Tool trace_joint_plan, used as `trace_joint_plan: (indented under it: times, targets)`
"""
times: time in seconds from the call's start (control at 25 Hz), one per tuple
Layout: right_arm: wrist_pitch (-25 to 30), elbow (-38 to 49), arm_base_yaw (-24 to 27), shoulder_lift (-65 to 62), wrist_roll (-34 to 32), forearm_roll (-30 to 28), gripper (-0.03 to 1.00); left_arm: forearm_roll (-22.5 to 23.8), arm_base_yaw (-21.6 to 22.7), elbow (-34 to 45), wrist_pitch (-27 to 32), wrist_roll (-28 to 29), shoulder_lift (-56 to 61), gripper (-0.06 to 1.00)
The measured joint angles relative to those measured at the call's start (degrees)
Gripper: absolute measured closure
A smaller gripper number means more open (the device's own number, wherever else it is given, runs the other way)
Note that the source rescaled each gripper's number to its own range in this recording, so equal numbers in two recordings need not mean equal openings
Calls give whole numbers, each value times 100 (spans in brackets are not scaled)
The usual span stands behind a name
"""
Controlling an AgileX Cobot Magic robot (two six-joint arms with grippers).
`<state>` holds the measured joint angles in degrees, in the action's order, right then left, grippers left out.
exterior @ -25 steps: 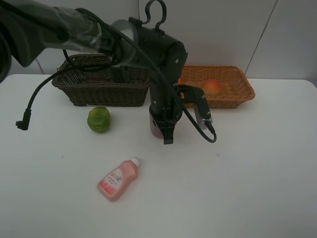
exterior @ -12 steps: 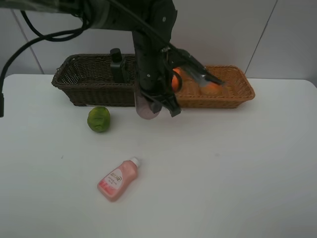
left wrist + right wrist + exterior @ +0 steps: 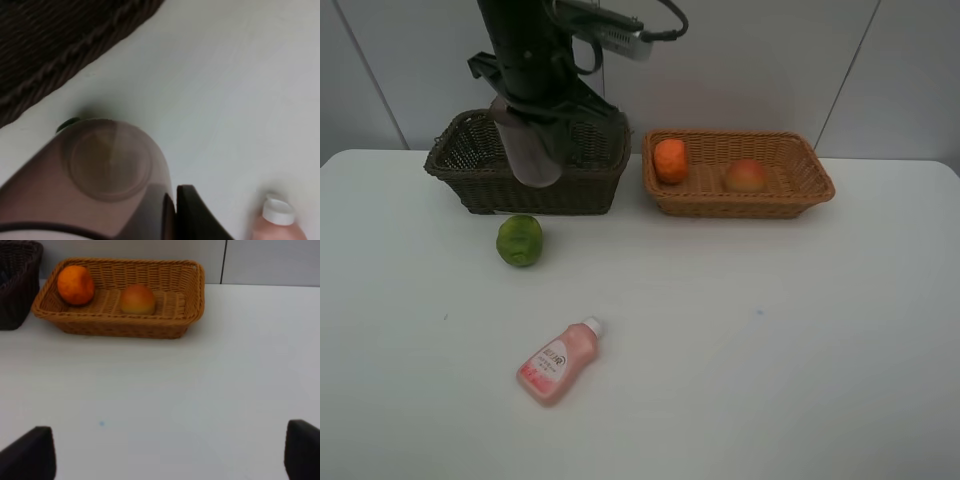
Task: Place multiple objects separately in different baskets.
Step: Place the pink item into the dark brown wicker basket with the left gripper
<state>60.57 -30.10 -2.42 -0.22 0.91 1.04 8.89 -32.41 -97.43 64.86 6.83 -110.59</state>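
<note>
Left gripper (image 3: 535, 120) grasps 1 cup (image 3: 107, 165), right gripper (image 3: 165, 455) spread wide; 2 baskets (image 3: 470, 185) (image 3: 815, 190), 3 fruits (image 3: 520, 240) (image 3: 670, 160) (image 3: 746, 176), 1 bottle (image 3: 558, 362).

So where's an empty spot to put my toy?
The table is bare in front of the tan basket, and left of the pink bottle too. Crowded: by the dark basket, with the held cup and green citrus.

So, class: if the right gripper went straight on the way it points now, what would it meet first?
Probably the white table, short of the tan basket, though depth is unclear.
</note>
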Motion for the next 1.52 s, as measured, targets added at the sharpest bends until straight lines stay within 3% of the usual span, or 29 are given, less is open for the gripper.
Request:
trace_joint_plan:
  times: [0.36,0.6,0.96,1.52]
  targets:
    - [0,0,0,0,0,0,0,18,1183,0,-80,121,323,86]
    - [0,0,0,0,0,0,0,18,1749,185,-995,203,308,86]
    - [0,0,0,0,0,0,0,18,1895,597,-2654,276,-285,86]
    - [0,0,0,0,0,0,0,-6,1954,617,-3847,276,-1304,86]
